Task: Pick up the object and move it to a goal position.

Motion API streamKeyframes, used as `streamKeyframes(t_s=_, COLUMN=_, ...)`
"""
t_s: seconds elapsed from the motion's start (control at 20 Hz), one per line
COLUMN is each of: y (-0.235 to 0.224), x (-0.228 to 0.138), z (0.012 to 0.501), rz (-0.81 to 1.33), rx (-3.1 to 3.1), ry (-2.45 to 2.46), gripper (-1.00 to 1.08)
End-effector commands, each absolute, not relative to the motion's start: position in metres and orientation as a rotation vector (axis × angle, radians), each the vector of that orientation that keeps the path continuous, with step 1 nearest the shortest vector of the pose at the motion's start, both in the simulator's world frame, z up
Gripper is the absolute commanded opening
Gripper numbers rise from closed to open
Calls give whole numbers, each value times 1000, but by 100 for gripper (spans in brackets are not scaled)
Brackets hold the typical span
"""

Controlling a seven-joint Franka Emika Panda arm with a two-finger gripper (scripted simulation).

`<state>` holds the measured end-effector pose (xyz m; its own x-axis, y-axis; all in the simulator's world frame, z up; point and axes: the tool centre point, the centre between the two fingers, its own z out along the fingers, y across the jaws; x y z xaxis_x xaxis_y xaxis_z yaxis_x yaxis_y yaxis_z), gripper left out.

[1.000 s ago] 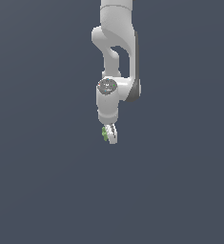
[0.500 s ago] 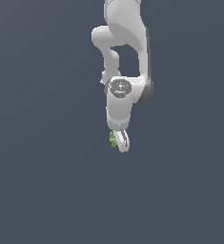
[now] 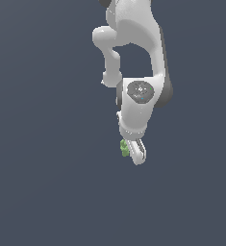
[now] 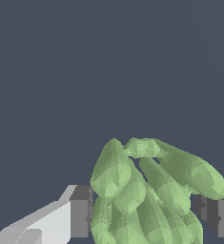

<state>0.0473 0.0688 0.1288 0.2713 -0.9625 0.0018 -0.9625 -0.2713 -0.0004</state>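
Arm (image 3: 133, 57) condition: white, jointed, reaching down from the upper edge of the exterior view, with a round grey cap on the wrist housing (image 3: 140, 91) facing the camera. Gripper (image 3: 133, 153) hangs at the arm's lower end, pointing downward and leaning slightly toward the exterior view's right.

Object (image 3: 124, 148): a small lumpy light-green thing, seen in the exterior view at the gripper's tip, on the side toward the exterior view's left, partly covered by the white finger in front of it. It is far smaller than the gripper body above it.

Wrist view confirms the hold. The green object (image 4: 149, 193) fills the space between the two fingers (image 4: 80, 212), and appears as a bunch of long rounded lobes fanning outward from the gripper. One dark grey pad sits against the object on one side, and the second pad (image 4: 213, 214) is close against a lobe on the other side. Fingers are closed on the object at a moderate gap set by its width.

Surroundings: plain dark blue-grey surface (image 3: 47, 182) in both views, without marks or edges. No shadow or contact line is discernible beneath the gripper, so whether the object is raised clear of the surface cannot be told.
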Motion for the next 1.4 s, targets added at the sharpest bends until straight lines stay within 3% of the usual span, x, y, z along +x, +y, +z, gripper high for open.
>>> streamKeyframes(t_s=0.0, y=78, x=60, z=136, rz=2, rx=2503, ry=-1896, gripper=-100)
streamKeyframes(t_s=0.65, y=114, x=112, z=164, rz=1, rx=2504, ry=-1896, gripper=-100)
streamKeyframes(t_s=1.35, y=127, x=131, z=174, rz=0, rx=2504, ry=-1897, gripper=-100)
